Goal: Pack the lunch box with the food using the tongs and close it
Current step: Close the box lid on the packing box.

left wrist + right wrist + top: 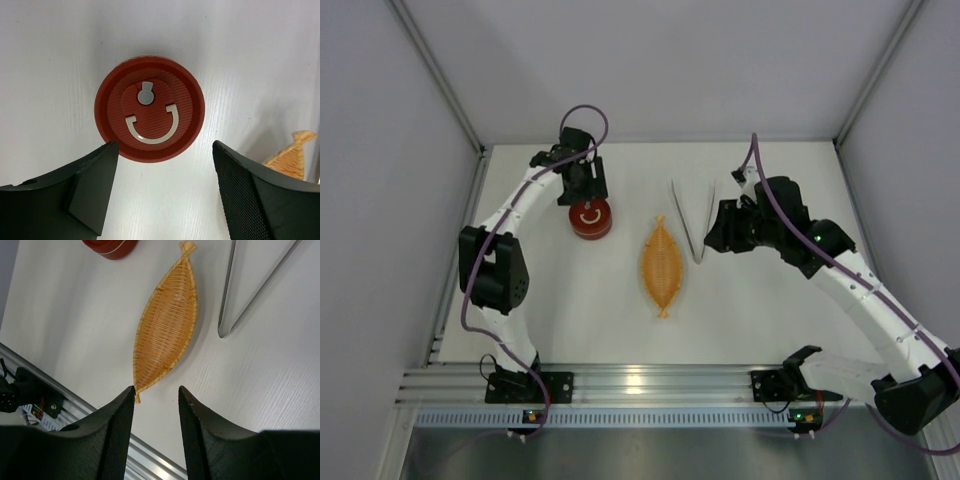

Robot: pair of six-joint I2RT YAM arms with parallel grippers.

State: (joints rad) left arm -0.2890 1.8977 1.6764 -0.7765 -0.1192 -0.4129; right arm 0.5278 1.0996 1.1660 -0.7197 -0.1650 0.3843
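Top external view: lunch box (pixel 590 218) stands closed left of the orange tray (pixel 661 264), red lid (pixel 149 108) seated with the white mark up. Left gripper (pixel 165 145) hangs above it, jaws spread, clear of the lid, grasping nothing. Tongs (pixel 688 220) lie flat just right of the tray, unheld. Right gripper (pixel 715 228) sits beside the tongs, on their side away from the tray, jaws parted, empty

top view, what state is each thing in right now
lunch box: closed, not gripped
tongs: lying flat, untouched
orange tray: lying flat, no food in it
left claw: open above the lunch box, holding nothing
right claw: open, holding nothing
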